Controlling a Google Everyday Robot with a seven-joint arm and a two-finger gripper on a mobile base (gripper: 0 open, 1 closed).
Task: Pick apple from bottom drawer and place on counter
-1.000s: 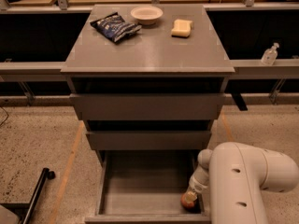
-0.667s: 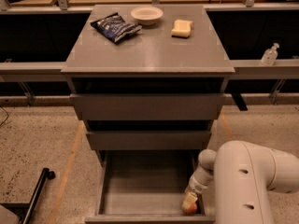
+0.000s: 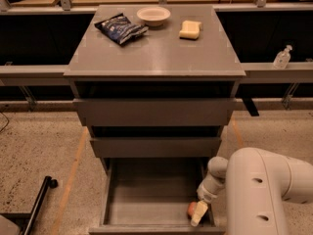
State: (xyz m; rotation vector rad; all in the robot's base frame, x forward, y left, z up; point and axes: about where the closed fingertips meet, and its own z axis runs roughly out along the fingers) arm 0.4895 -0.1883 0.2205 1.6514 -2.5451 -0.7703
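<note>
The bottom drawer (image 3: 146, 199) stands pulled open at the foot of the grey cabinet. The apple (image 3: 192, 209), small and reddish-orange, lies in the drawer's front right corner. My gripper (image 3: 199, 213) reaches down into that corner from the white arm at the right, its pale fingers right beside the apple and partly covering it. The counter (image 3: 156, 53) is the flat grey top of the cabinet, far above the gripper.
On the counter lie a dark blue chip bag (image 3: 120, 28), a white bowl (image 3: 153, 15) and a pale yellow sponge (image 3: 190, 30). Two shallower drawers (image 3: 154, 112) are partly out above. A clear bottle (image 3: 282, 58) stands on the right ledge. A black bar (image 3: 36, 207) lies on the floor left.
The gripper has risen a little in the drawer's front right corner, closing in beside the apple. The apple has shifted a little to the back left.
</note>
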